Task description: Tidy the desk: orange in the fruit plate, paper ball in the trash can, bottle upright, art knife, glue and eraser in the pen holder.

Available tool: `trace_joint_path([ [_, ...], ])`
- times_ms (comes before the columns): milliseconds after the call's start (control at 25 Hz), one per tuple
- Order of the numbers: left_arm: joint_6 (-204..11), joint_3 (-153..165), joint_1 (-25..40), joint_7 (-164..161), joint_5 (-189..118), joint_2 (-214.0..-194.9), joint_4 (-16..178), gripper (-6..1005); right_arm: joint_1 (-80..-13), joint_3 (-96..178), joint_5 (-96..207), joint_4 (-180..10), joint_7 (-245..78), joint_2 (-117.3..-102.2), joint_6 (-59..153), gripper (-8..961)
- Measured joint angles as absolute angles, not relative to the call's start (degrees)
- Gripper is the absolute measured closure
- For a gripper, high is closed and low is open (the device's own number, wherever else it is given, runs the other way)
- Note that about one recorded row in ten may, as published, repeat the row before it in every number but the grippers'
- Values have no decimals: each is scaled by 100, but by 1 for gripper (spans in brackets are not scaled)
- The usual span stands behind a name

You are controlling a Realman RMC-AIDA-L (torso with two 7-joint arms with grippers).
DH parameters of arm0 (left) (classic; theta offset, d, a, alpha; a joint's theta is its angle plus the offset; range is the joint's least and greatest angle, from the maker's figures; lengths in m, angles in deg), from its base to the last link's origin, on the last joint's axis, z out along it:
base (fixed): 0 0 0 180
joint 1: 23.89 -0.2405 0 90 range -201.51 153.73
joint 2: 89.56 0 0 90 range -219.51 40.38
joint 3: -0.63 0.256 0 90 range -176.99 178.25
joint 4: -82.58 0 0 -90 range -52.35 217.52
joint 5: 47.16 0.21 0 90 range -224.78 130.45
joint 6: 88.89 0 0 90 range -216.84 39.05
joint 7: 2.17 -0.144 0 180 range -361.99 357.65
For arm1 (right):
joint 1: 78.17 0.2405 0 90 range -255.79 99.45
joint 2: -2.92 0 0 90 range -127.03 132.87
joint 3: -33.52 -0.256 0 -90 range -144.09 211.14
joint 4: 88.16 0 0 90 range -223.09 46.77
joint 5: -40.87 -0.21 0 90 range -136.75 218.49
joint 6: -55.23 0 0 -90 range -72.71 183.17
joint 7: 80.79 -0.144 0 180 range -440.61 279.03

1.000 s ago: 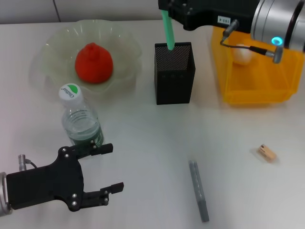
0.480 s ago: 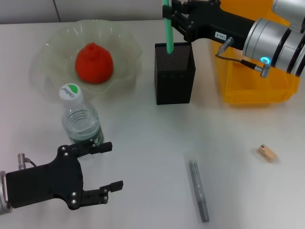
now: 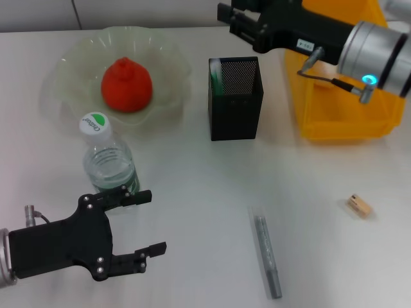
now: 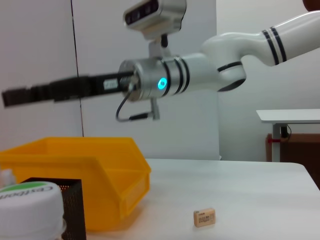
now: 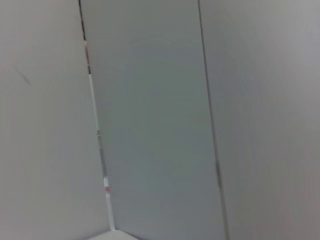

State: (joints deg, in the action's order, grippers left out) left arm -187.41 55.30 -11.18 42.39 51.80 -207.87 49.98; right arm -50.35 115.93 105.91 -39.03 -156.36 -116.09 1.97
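Right gripper (image 3: 232, 18) hovering above and behind the pen holder (image 3: 236, 99), jaws parted and empty, with a green stick (image 3: 216, 76) sitting inside the mesh. Judging the drop finished: next, lifting straight up, avoiding clipping the rim. Then reaching for the grey stick (image 3: 267, 255) or the eraser (image 3: 359, 205), both lying loose on the desk (image 3: 192, 192). Left gripper (image 3: 138, 224) resting spread open just beside the upright bottle (image 3: 109, 160).

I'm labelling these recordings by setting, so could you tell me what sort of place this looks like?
Probably an indoor robot lab staged as a desk: a plain white table with a black mesh pen holder, a yellow trash can and a fruit plate, bare pale walls behind, another white table nearby.
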Motion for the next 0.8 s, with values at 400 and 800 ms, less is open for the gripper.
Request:
trace_joint_path([
  [400, -18739, 5523, -1108, 4304, 5179, -20786, 4997, 204, -5735, 11149, 16431, 657, -21982, -11626, -1776, 587],
  [800, -18739, 5558, -1081, 4333, 5180, -20786, 4988, 204, -4482, 10675, 18424, 798, -23219, -11476, -4837, 434],
])
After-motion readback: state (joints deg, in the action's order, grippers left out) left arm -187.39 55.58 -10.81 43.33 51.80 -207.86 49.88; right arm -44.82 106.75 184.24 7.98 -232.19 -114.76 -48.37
